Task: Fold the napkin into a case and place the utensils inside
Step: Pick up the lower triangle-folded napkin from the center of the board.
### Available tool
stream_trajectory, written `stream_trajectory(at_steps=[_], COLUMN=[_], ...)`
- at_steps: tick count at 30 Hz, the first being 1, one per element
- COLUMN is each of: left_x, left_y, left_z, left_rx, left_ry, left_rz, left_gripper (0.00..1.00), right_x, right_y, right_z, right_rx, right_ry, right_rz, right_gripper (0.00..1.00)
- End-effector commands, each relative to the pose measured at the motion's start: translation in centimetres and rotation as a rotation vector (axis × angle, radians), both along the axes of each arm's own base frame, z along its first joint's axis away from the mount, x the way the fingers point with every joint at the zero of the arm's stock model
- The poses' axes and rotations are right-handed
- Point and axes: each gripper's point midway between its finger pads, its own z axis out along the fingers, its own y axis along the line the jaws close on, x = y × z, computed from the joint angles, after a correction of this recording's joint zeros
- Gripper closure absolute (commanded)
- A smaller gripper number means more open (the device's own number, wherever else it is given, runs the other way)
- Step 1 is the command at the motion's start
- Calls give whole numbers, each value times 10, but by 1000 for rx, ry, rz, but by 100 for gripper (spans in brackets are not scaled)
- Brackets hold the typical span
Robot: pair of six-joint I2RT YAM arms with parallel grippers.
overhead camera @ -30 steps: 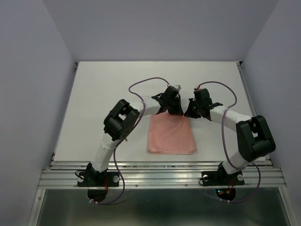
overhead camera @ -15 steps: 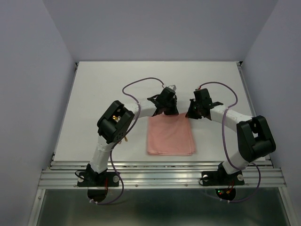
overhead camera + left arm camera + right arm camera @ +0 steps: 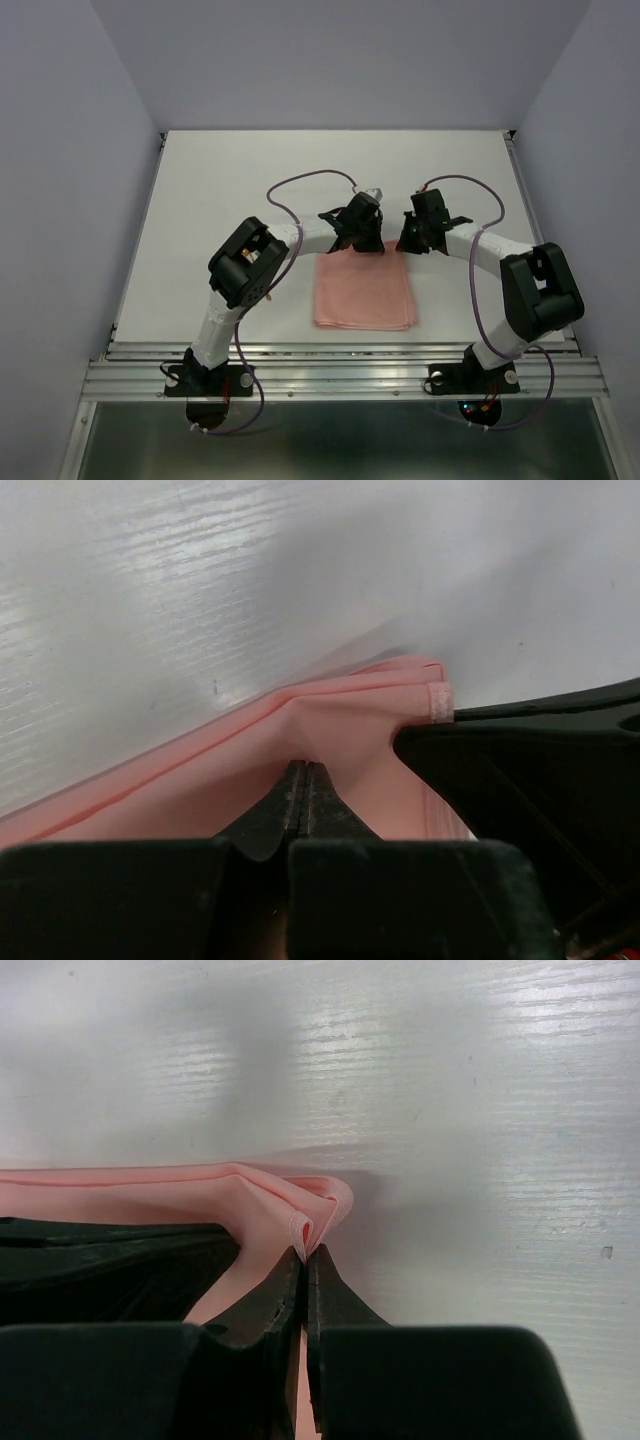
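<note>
The salmon-pink napkin (image 3: 365, 292) lies folded into a layered rectangle in front of both arms. My left gripper (image 3: 372, 242) is shut on its far edge, pinching the cloth (image 3: 330, 715) between closed jaws (image 3: 303, 766). My right gripper (image 3: 404, 243) is shut on the far right corner, with the hemmed fold (image 3: 312, 1215) caught at its tips (image 3: 306, 1251). The two grippers are close together; the right one shows as a black shape in the left wrist view (image 3: 540, 770). The gold utensils are partly hidden under my left arm.
The white table (image 3: 230, 190) extends far and to both sides of the napkin. Purple cables (image 3: 300, 182) loop above the wrists. A metal rail (image 3: 340, 375) runs along the near edge by the arm bases.
My left gripper shifted a little left along the napkin's far edge, then back to the right. The right gripper and the napkin have barely moved.
</note>
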Motion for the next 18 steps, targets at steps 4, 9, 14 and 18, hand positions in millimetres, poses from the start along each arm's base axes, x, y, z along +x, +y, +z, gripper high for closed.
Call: stream_trajectory(at_steps=[4, 9, 14, 18], left_x=[4, 3, 2, 2], left_y=[-5, -2, -5, -5], left_z=[-23, -39, -44, -45], left_rx=[30, 53, 49, 46], left_ry=[11, 29, 38, 42], left_rz=[-12, -5, -10, -14], left_gripper=[100, 100, 100, 100], right_x=[13, 6, 5, 12], right_y=[7, 19, 30, 35], right_z=[17, 23, 29, 34], right_rx=[26, 95, 143, 180], right_ry=[-66, -52, -47, -49], right_rz=[2, 39, 41, 5], right_gripper=[99, 99, 99, 99])
